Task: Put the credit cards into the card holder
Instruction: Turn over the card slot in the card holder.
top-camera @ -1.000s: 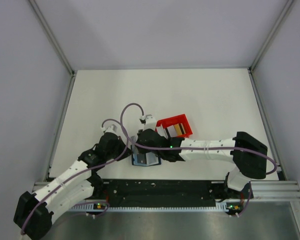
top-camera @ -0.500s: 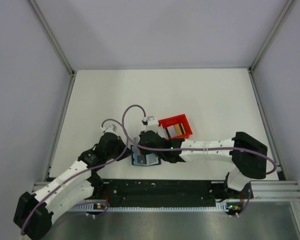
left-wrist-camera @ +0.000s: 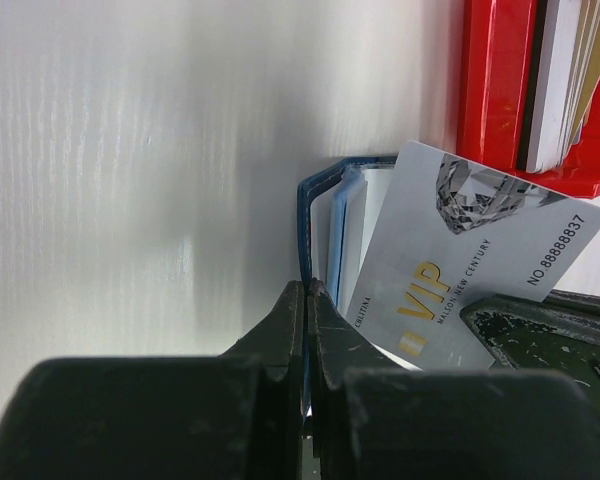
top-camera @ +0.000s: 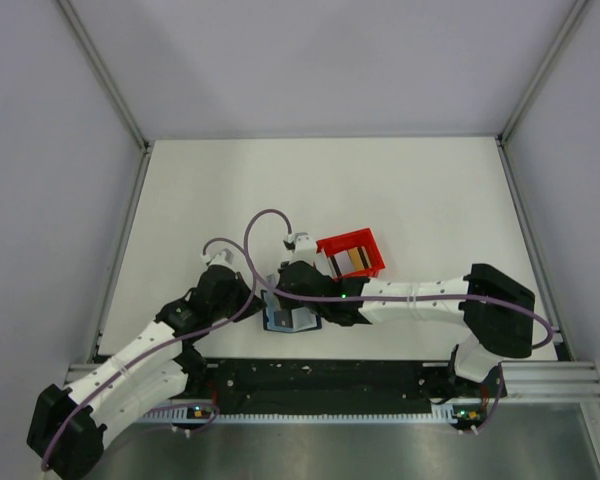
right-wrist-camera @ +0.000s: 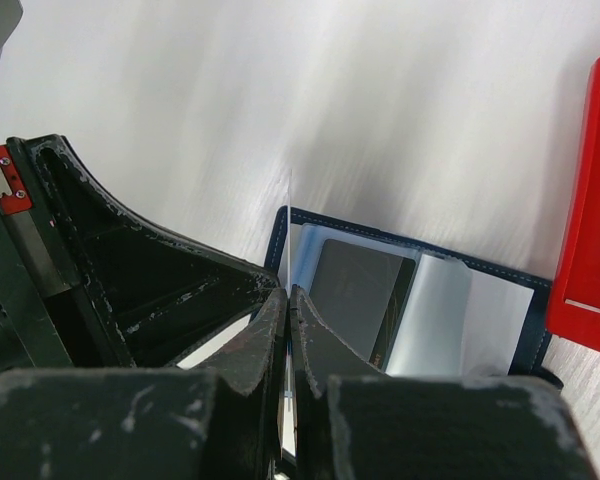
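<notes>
The navy card holder [top-camera: 291,319] lies open near the table's front, showing its light blue pockets [right-wrist-camera: 442,312]. A dark card [right-wrist-camera: 358,295] sits in one pocket. My left gripper [left-wrist-camera: 308,290] is shut on the holder's navy edge [left-wrist-camera: 304,205]. My right gripper [right-wrist-camera: 288,292] is shut on a white VIP credit card [left-wrist-camera: 460,260], seen edge-on [right-wrist-camera: 290,215] in its own view, and holds it tilted over the open holder. Whether the card's lower edge is inside a pocket is hidden. More credit cards [left-wrist-camera: 565,70] stand in the red bin [top-camera: 350,252].
The red bin [right-wrist-camera: 592,230] stands just behind and right of the holder, almost touching it. Both arms crowd together over the holder. The table is walled by white panels with metal rails at left, right and back.
My right gripper with the white card has shifted slightly over the holder compared with one second ago. The left gripper and the holder have not moved.
</notes>
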`<action>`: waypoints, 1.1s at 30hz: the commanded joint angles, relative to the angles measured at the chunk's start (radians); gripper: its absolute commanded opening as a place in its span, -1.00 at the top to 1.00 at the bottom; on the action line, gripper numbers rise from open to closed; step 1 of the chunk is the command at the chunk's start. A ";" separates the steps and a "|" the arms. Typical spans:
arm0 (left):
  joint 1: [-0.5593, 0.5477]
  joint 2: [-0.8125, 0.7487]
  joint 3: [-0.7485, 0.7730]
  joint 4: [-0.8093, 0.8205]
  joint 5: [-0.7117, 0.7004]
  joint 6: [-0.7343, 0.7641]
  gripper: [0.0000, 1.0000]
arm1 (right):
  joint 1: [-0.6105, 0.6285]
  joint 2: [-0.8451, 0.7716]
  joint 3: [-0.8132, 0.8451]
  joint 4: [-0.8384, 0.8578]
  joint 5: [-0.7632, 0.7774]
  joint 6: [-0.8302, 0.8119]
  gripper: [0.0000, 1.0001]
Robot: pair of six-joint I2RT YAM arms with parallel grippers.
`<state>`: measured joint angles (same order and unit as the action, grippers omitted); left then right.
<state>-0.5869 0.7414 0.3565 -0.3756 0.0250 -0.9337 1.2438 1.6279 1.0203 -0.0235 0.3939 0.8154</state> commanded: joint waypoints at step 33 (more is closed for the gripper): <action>-0.002 -0.027 0.015 0.021 -0.008 -0.007 1.00 | 0.029 0.110 0.107 -0.187 0.080 -0.058 1.00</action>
<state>-0.5877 0.7349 0.3565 -0.3782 0.0246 -0.9337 1.2476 1.7103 1.0740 -0.1448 0.4274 0.7895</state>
